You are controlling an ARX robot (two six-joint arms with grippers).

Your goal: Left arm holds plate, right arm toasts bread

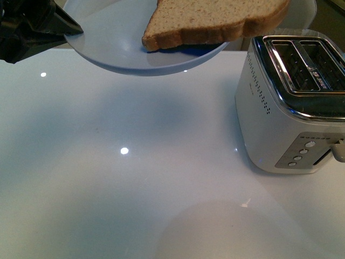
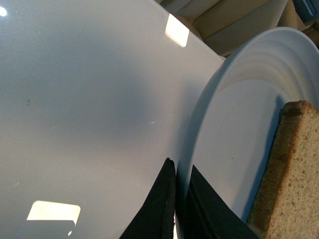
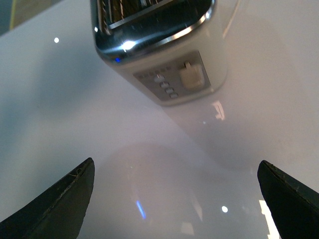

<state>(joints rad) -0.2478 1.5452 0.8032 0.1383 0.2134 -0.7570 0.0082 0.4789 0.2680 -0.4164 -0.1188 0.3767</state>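
The pale blue-grey plate [image 1: 116, 40] hangs above the white table at the top of the front view, held by its left rim in my black left gripper [image 1: 70, 29], which is shut on it. In the left wrist view the plate [image 2: 234, 134] rim sits pinched between the two black fingers [image 2: 162, 209]. The bread [image 1: 213, 21], a light brown slice with a darker crust, lies on the plate and overhangs its right edge; its crust edge also appears as bread [image 2: 294, 179]. My right gripper [image 3: 177, 172] is open over bare table, with nothing between its fingers, facing the toaster.
A white and chrome two-slot toaster [image 1: 294, 102] stands on the glossy white table [image 1: 124, 183] at the right, its slots facing up and its buttons and lever [image 3: 192, 77] on the near end. Pale furniture [image 2: 234, 20] shows beyond the table's far edge.
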